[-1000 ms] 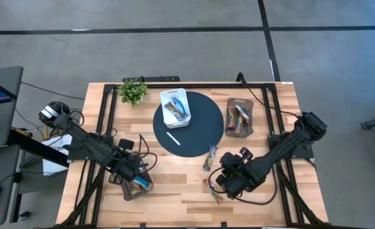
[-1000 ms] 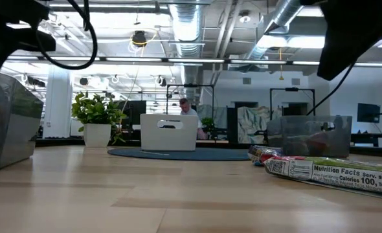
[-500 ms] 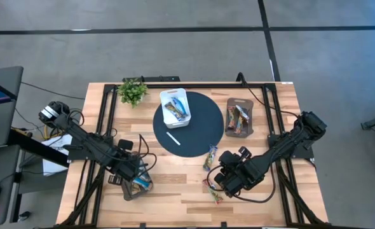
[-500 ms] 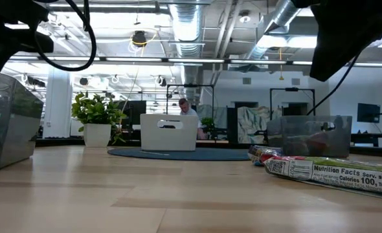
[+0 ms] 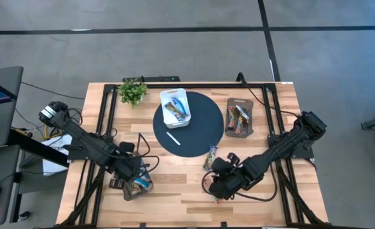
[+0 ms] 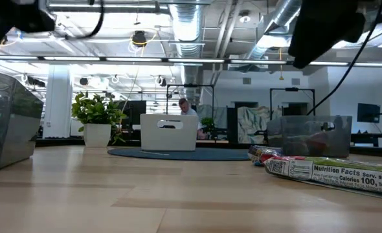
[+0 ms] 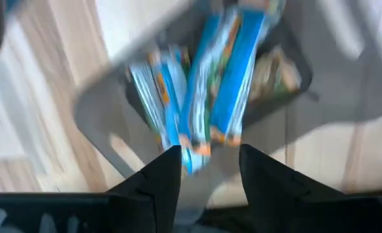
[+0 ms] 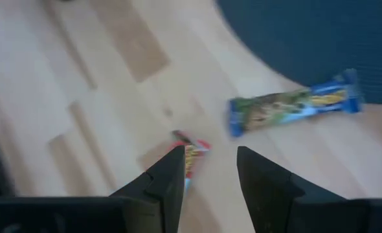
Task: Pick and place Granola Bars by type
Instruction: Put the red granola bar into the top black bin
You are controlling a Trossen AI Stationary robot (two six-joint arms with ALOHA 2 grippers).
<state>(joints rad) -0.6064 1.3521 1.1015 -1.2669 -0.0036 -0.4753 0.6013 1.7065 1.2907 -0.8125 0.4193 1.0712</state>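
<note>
My left gripper (image 7: 207, 168) stands open, pointing down, above a grey tray (image 5: 128, 193) at the near left. Blue-and-white granola bars (image 7: 207, 97) lie in that tray, and nothing is between the fingers. My right gripper (image 8: 207, 171) is open and slants down over a loose multicoloured bar with a red end (image 8: 190, 154) that lies flat on the wood. A green-and-blue bar (image 8: 291, 103) lies flat beside the dark round mat (image 5: 200, 127). More bars lie in the white tray (image 5: 175, 108) and in the clear tray (image 5: 239, 117).
A small potted plant (image 5: 132, 91) stands at the far left. A thin white stick (image 5: 173, 138) lies on the mat. Black frame rails run along both sides of the table. In the low view, a person (image 6: 184, 107) shows in the room behind.
My left gripper has risen from the grey tray, where the blue bars stay. My right gripper has gone toward the table's left edge and now hangs over the red-ended bar. No bar has moved.
</note>
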